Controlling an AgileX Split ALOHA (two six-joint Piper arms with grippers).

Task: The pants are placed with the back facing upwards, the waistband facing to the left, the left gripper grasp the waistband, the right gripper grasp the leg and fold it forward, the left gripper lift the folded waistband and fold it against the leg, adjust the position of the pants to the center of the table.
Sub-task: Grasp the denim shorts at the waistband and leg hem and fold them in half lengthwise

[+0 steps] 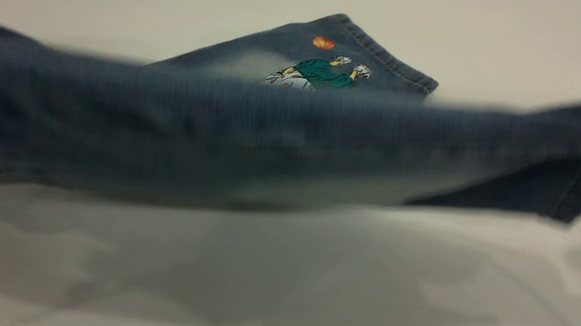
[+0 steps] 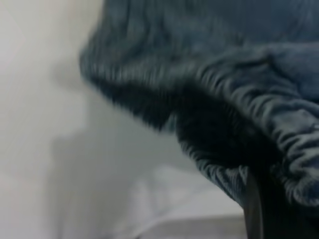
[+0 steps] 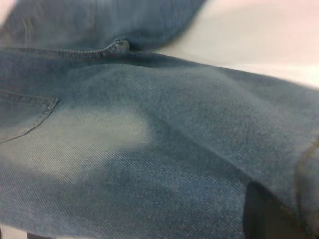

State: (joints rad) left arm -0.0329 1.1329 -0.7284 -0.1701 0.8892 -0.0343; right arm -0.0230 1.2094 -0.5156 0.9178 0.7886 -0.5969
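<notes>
One pair of pants [image 1: 249,141] hangs stretched above the table [image 1: 505,40], held at two ends. Its plain leg [image 1: 554,184] is raised across the near side, while the second leg, with one cartoon print [image 1: 321,72] and one orange ball [image 1: 323,43], lies flat toward the far edge. The left gripper [image 2: 259,209] is clenched on the gathered waistband [image 2: 279,124]. The right gripper [image 3: 264,214] grasps the leg near its hem. One back pocket [image 3: 25,114] shows in the right wrist view.
</notes>
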